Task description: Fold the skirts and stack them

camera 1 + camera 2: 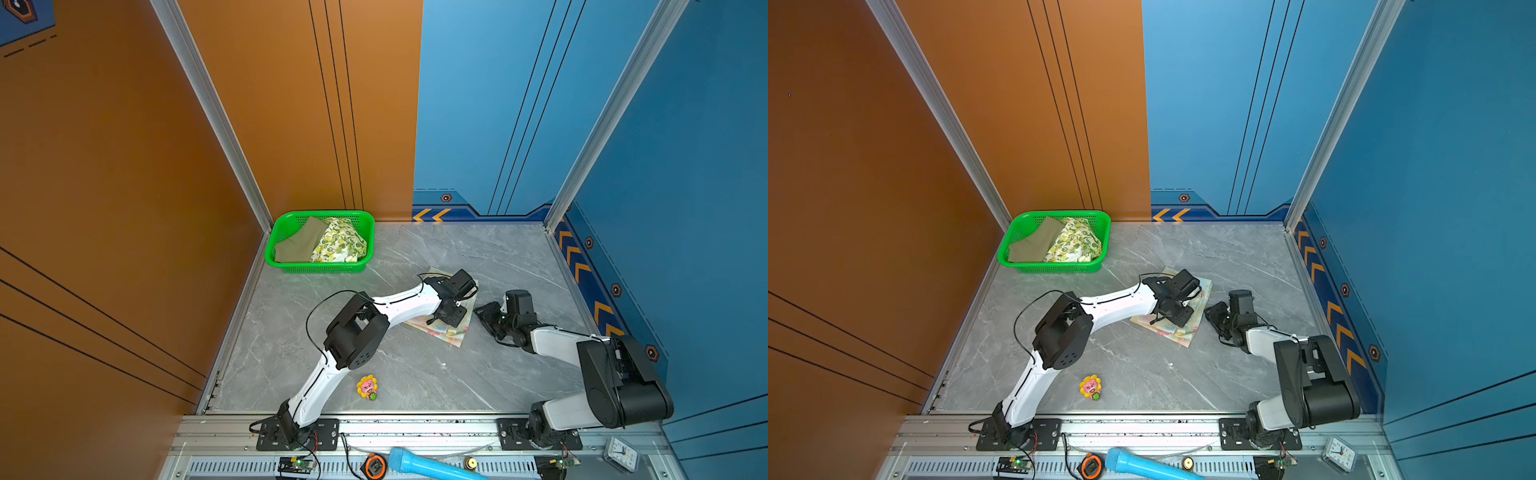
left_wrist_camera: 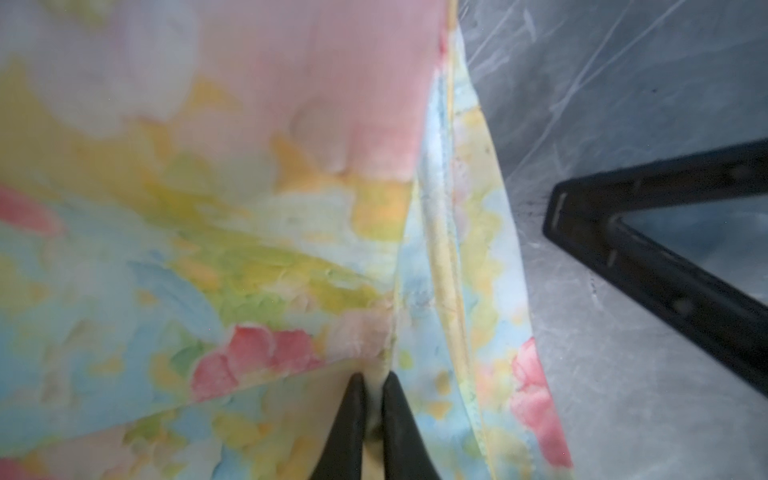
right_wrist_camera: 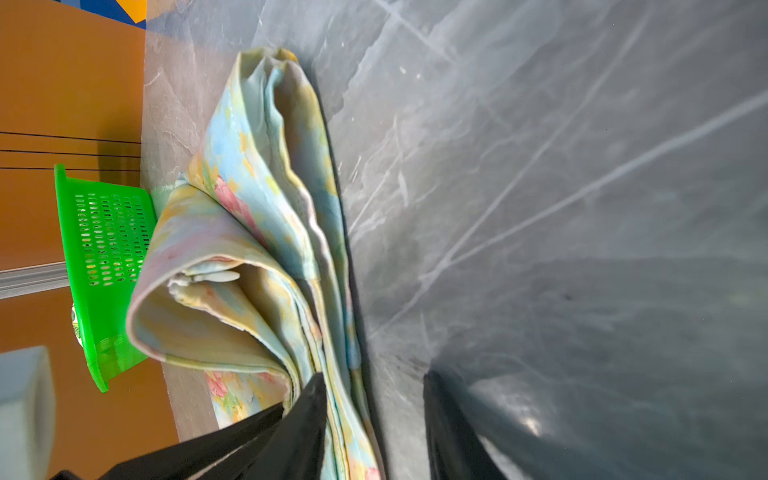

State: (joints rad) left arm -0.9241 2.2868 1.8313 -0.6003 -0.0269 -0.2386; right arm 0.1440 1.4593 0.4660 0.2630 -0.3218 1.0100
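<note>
Finding: the pastel floral skirt (image 1: pixel 442 333) lies part-folded on the table (image 1: pixel 415 374), directly beneath the left pincer (image 2: pixel 374 380). That pincer is pressed together on a raised pleat of the cloth.

The right pincer (image 3: pixel 372 376) stands spread. The skirt's layered edge sits between its fingers, against one finger (image 3: pixel 309 409) and clear of the other.

Relation governing the next move: the bundle's long axis runs away from the right pincer's tips, and its bulk lies on the left-arm side of that pincer. Both arms are at the garment. In my judgement only the left has a hold.

The olive skirt (image 1: pixel 297 245) and lemon skirt (image 1: pixel 338 243) lie in the green basket (image 1: pixel 320 269), well beyond the left pincer.
</note>
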